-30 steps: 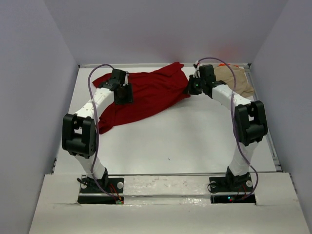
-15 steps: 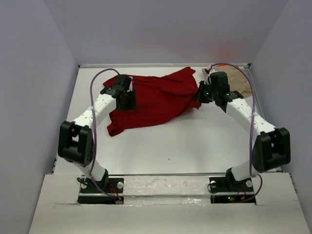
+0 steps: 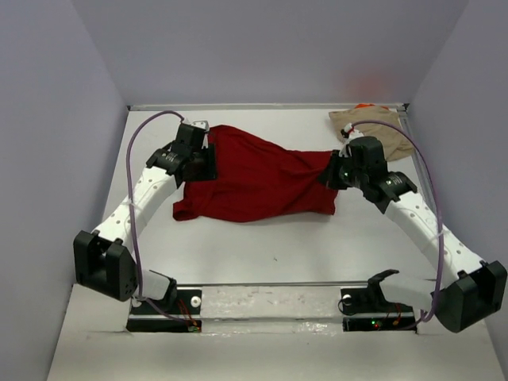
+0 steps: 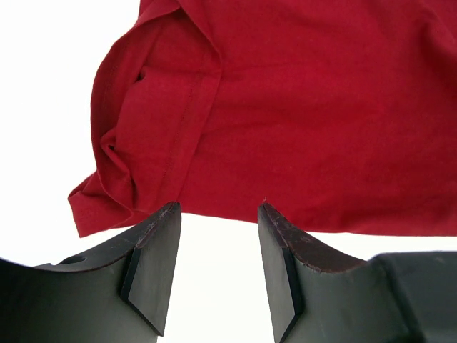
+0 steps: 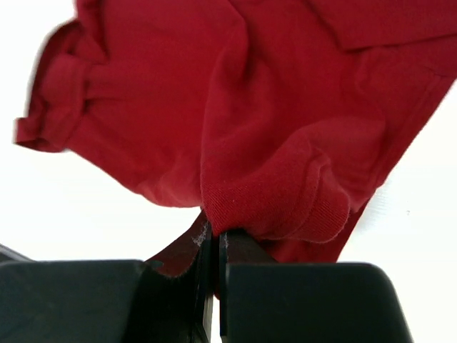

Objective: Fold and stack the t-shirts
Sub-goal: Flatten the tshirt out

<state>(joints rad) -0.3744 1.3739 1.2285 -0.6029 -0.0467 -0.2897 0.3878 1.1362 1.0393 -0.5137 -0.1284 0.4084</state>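
Note:
The dark red t-shirt (image 3: pixel 258 176) lies spread across the middle of the table. My right gripper (image 3: pixel 331 176) is shut on a fold at its right edge, with the cloth (image 5: pixel 278 179) bunched above the pinched jaws. My left gripper (image 3: pixel 200 163) is open and empty at the shirt's left edge; in the left wrist view its jaws stand apart just short of the red hem (image 4: pixel 235 207). The tan t-shirt (image 3: pixel 367 123) lies crumpled in the far right corner, with a sliver of orange fabric (image 3: pixel 364 105) behind it.
Grey walls close in the white table (image 3: pixel 270 238) on the left, back and right. A raised rim (image 3: pixel 262 105) runs along the far edge. Purple cables loop over both arms.
My right gripper has pulled the red shirt's right edge right and nearer, lifting it higher off the table. My left gripper has shifted slightly at the shirt's left edge.

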